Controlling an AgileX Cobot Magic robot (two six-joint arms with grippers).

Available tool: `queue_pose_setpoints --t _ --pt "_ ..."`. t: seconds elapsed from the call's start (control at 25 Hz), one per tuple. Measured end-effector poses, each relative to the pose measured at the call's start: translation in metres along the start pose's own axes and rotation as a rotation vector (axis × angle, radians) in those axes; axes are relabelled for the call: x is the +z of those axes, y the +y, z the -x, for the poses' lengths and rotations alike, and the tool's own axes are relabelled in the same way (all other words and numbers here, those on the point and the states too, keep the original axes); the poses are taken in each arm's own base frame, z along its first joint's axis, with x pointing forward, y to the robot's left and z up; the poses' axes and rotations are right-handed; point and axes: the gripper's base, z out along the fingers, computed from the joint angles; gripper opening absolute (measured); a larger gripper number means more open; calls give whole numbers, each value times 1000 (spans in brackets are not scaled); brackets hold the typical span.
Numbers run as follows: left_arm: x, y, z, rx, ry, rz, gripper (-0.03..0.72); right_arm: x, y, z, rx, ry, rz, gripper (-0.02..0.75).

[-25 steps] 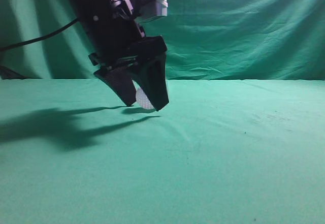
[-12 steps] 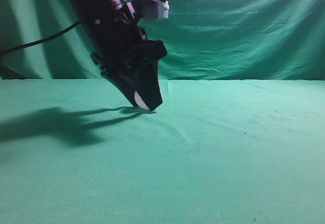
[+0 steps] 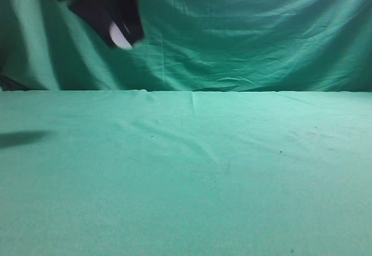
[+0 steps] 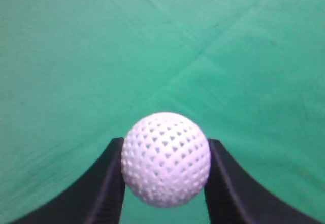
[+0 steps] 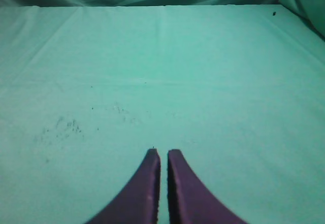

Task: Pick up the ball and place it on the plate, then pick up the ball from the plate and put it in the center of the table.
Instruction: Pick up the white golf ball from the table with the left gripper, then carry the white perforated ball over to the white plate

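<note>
White dimpled ball [image 4: 165,158] sits clamped between the two black fingers [image 4: 108,186] of the left gripper [image 4: 165,183], one finger pressing each side, its lower part sunk between them. Exterior view, blurred: left gripper [image 3: 119,32] is high at upper left, ball [image 3: 120,35] at its tip, well clear of the green cloth table [image 3: 232,169] and against the draped backdrop [image 3: 261,35]. Right gripper [image 5: 161,183] hovers above the table [image 5: 203,82], fingers pressed nearly together, holding nothing.
</note>
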Motion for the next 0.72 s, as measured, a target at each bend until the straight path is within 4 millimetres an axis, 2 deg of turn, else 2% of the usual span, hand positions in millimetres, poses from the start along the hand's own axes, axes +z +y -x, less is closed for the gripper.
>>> queue_pose_setpoints --t 0.24,0.44,0.56,0.72 --pt "-67 22 -1 -62 -67 66 303 0 0 0 0 0 0 0" --pt "-107 24 -23 -76 -91 153 303 0 0 0 -11 -5 -5 0" --pt "-120 23 -45 -84 -80 208 303 0 0 9 29 -101 4 0" --pt "-125 31 -78 -115 -24 289 303 -5 0 29 174 -327 24 0"
